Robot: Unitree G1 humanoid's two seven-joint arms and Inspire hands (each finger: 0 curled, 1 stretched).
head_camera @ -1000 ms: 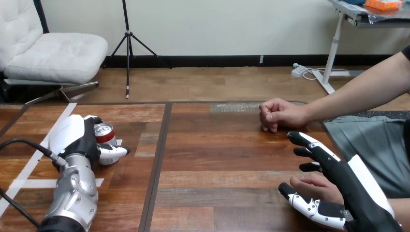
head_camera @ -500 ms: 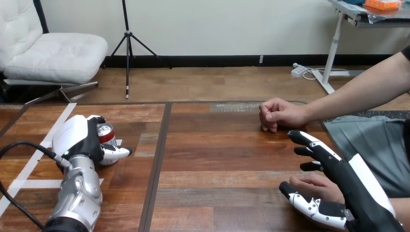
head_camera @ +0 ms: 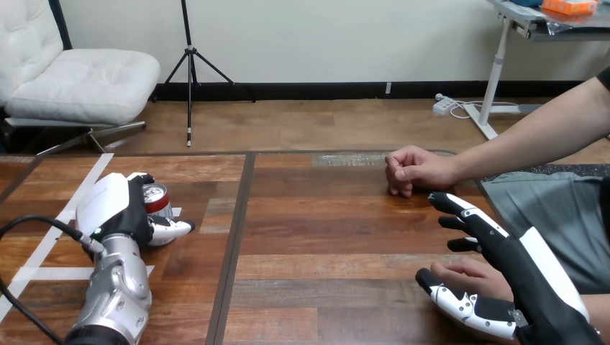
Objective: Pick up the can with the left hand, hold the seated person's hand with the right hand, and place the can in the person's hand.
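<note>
Almost no move since a moment ago: right hand (head_camera: pixel 529 284) just a tiny bit closer to the right edge of the table (head_camera: pixel 324 237), left hand (head_camera: pixel 119 208) and can (head_camera: pixel 154 197) in the same spot as before. Left hand near the left edge, about halfway between the far edge and the front edge, fingers and thumb wrapped round the can. Can upright, shiny top up, low by the wood and right next to the white tape lines (head_camera: pixel 43 248); hard to tell whether resting on the table or lifted a little. Right hand close to the front right corner, fingers straight and pointing toward the far edge, thumb stuck out to the side, not closed on anything. Person's near hand (head_camera: pixel 467 277) tucked between that thumb and those fingers, very close to the thumb, touching or not too hard to tell. Person's far hand (head_camera: pixel 413 169) curled into a fist, resting near the far edge, over toward the far right corner and apart from the robot's fingertips. Between the can and both of the person's hands, a wide stretch of bare wood, with one dark seam (head_camera: pixel 234 244) from the far edge to the front edge.
</note>
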